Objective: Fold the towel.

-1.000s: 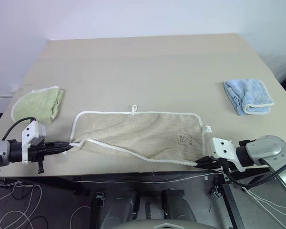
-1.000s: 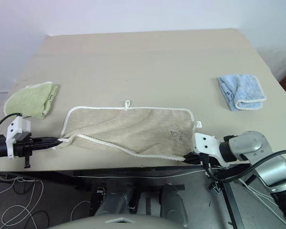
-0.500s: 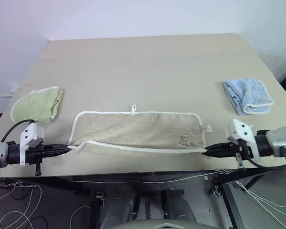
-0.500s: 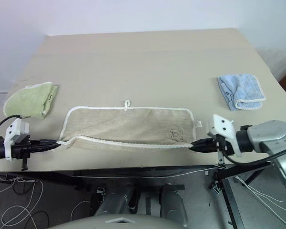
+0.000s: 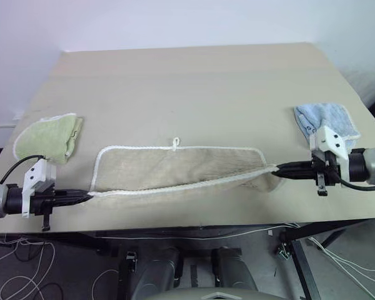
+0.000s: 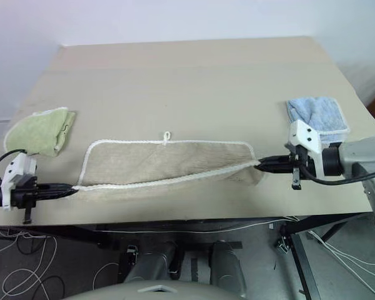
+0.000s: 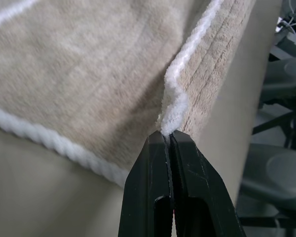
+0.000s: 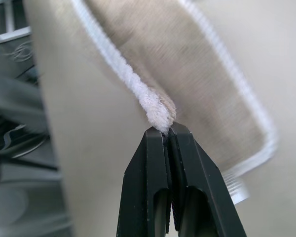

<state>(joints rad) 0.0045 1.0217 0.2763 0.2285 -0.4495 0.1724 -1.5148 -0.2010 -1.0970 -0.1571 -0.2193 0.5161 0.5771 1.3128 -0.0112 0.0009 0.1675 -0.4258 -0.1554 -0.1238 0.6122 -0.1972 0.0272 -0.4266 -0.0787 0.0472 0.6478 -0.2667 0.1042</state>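
Towel (image 5: 175, 167) lies near the front edge of the table (image 5: 194, 81). Near corners are pinched by left gripper (image 5: 87, 195) and right gripper (image 5: 276, 169), both clamped tight. Near hem is raised; fold judged begun, not yet laid over the far hem.

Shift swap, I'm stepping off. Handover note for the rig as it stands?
Left gripper: shut on the near left corner of the beige terry towel with white corded edging.
Right gripper: shut on the near right corner, raised off the tan table.
Far edge lies flat; near edge hangs taut between the grippers.
Done: both corners gripped.
Left: carry near edge over to far edge, release.
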